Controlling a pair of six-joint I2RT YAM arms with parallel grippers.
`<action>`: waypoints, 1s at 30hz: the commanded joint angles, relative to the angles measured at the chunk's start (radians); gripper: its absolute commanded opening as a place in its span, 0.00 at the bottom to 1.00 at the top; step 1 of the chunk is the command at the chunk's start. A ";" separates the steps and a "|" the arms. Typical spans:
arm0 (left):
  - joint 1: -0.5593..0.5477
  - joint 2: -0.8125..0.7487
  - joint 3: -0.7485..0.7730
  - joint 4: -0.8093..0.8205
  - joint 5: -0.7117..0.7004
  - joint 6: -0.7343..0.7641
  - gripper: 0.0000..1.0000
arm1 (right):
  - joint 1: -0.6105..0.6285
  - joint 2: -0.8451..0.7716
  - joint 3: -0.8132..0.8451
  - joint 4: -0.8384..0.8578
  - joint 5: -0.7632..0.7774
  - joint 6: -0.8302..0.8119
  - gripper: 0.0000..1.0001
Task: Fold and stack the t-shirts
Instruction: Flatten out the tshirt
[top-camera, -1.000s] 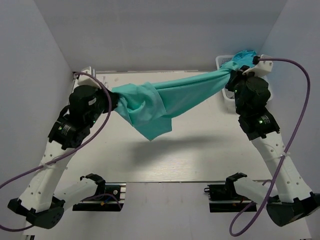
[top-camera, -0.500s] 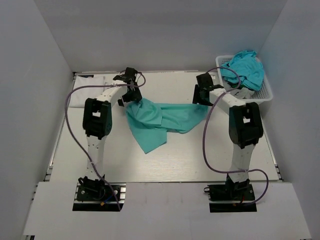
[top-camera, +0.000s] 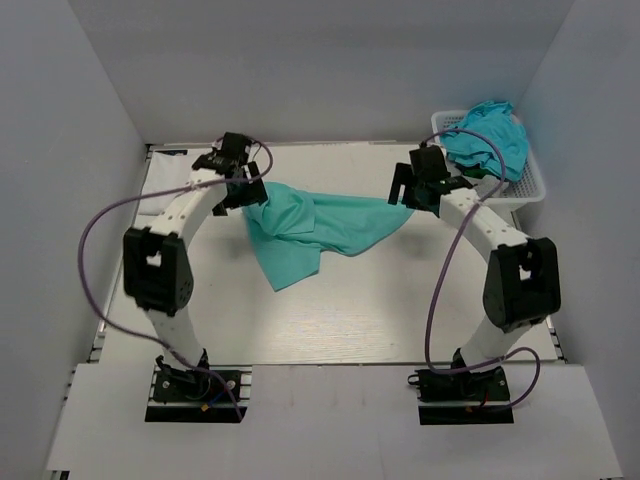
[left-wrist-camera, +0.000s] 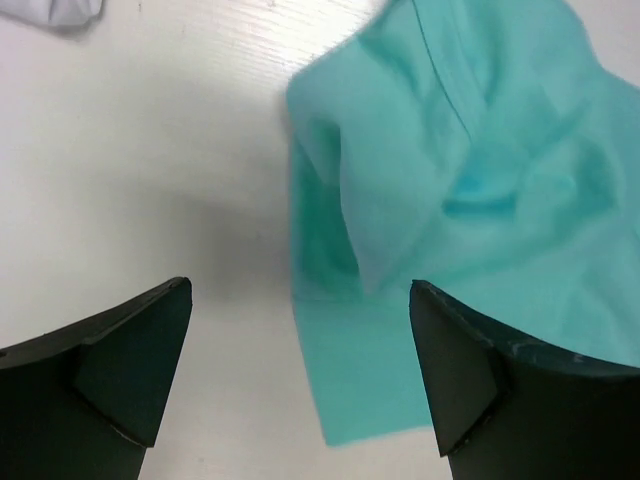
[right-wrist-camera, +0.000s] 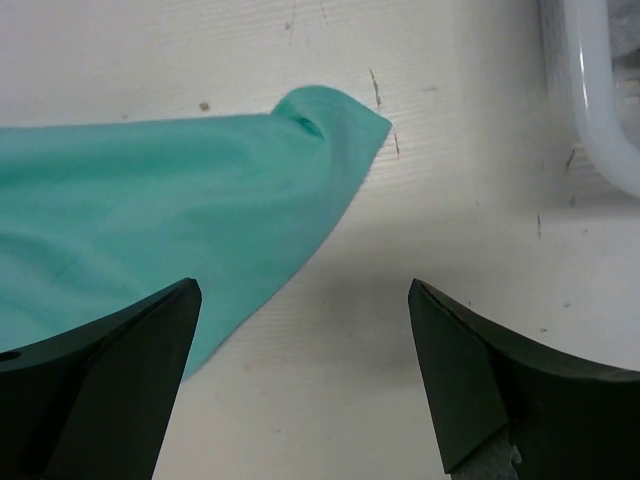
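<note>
A mint green t-shirt (top-camera: 320, 225) lies crumpled on the table, spread from left to right, with a flap hanging toward the near side. My left gripper (top-camera: 243, 192) hovers open over the shirt's left end, and cloth (left-wrist-camera: 470, 180) shows between and beyond its fingers. Over the shirt's right corner (right-wrist-camera: 330, 115) my right gripper (top-camera: 405, 195) stands open and holds nothing. In the left wrist view the left gripper (left-wrist-camera: 300, 288) is above the shirt's edge. Bare table lies under the right gripper (right-wrist-camera: 303, 285) in the right wrist view. A bright turquoise-blue t-shirt (top-camera: 490, 135) is heaped in the basket.
The white lattice basket (top-camera: 530, 185) stands at the far right corner, and its rim (right-wrist-camera: 590, 90) is close to my right gripper. A white cloth (top-camera: 160, 200) lies at the far left, and it also shows in the left wrist view (left-wrist-camera: 70, 10). Grey walls close in three sides.
Both grippers have opened and let go of the mint green t-shirt. It hung stretched between them in the air and now lies on the table. Both arms have reached out over the far half.
</note>
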 joint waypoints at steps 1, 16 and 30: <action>-0.012 -0.221 -0.216 0.033 0.048 -0.056 1.00 | -0.005 -0.058 -0.100 0.036 -0.017 0.006 0.90; -0.217 -0.407 -0.721 0.222 0.346 -0.078 1.00 | -0.045 -0.078 -0.184 0.084 -0.114 0.037 0.90; -0.263 -0.199 -0.663 0.303 0.266 -0.096 0.31 | -0.074 0.026 -0.114 0.073 -0.102 -0.022 0.90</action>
